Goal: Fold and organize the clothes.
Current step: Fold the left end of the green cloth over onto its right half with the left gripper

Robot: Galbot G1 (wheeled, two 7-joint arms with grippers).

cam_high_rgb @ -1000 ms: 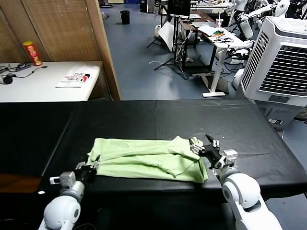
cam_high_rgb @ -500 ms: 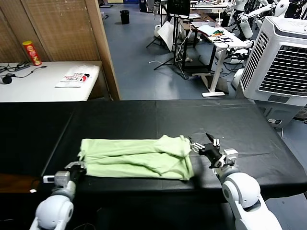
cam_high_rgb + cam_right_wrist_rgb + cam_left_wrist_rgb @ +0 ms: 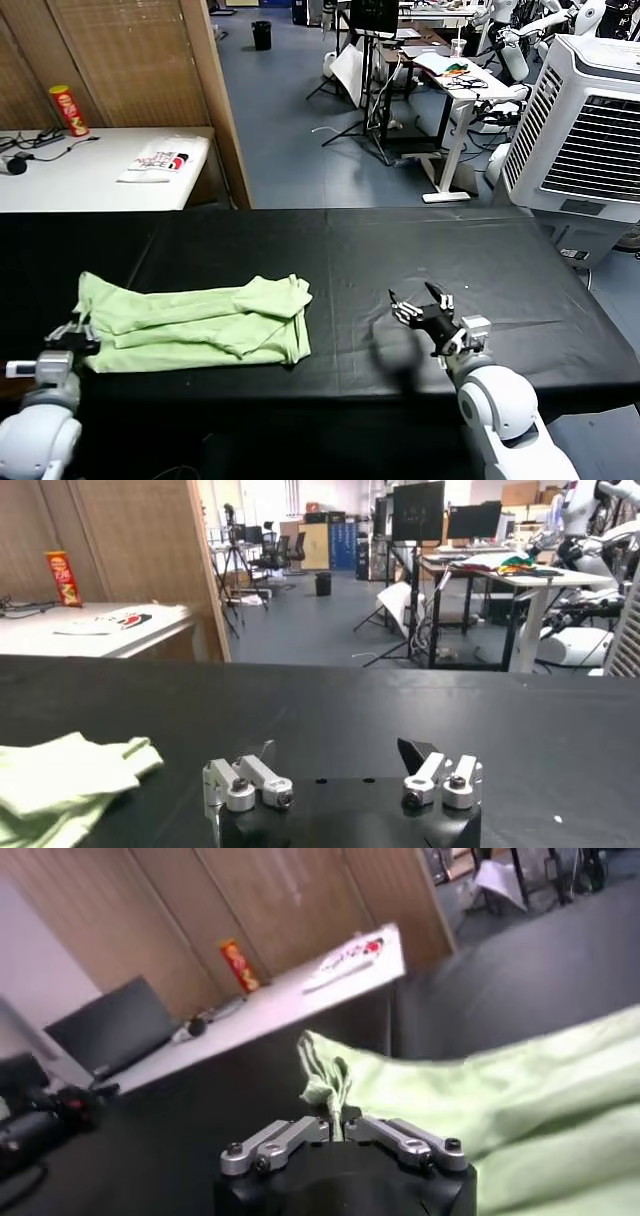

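Note:
The clothes are one pale lime-green shirt, folded into a long band and lying on the left part of the black table. My left gripper is at the shirt's left end, near the table's front left, shut on a bunched edge of the fabric. In the left wrist view the gripper pinches that fold while the rest of the shirt trails away. My right gripper hovers open over bare table to the right of the shirt, with nothing between its fingers; the shirt's near end lies off to its side.
A white side table with a red can and a flat packet stands at the back left beside a wooden partition. A large white air cooler stands at the right. Desks and stands fill the room behind.
My left gripper has dragged the shirt well to the left across the table, closing further on its edge. The shirt's right end has pulled away from the right gripper, which stayed open and barely moved.

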